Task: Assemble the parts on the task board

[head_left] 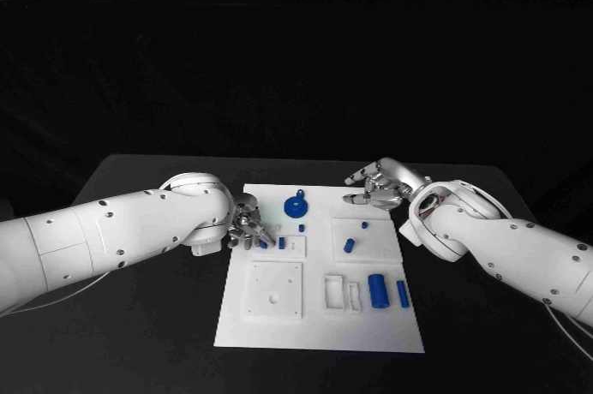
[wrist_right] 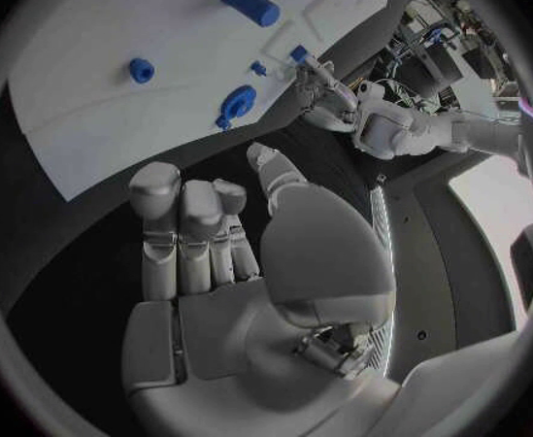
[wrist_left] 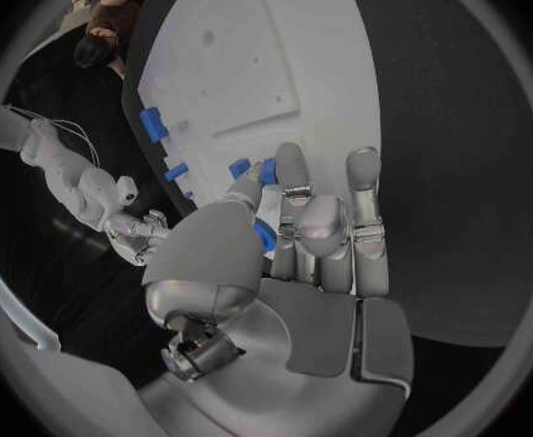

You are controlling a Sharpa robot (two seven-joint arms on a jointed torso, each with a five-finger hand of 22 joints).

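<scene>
The black table (head_left: 148,325) carried the white task board (head_left: 324,325) in its middle, with a square recessed panel (head_left: 274,289) near the board's front left and a small rectangular frame (head_left: 336,292) beside it.

The left arm (head_left: 99,235) reached in to the board's left edge. The left hand (head_left: 245,231) hovered there with its fingers together around a small blue part (wrist_left: 264,233), pinched between thumb and fingertips in the left wrist view. The right arm (head_left: 519,253) came in at the far right corner of the board. The right hand (head_left: 377,191) sat just off that corner, over the table, its fingers side by side and lightly curled, holding nothing.

On the board, a blue round piece with a stem (head_left: 296,206) lay near the far edge. A thick blue cylinder (head_left: 378,291) and a thinner blue peg (head_left: 403,293) lay side by side near the front right. A short blue pin (head_left: 350,245) lay tilted in the middle, with a blue block (head_left: 283,241) near the left hand's fingertips.
</scene>
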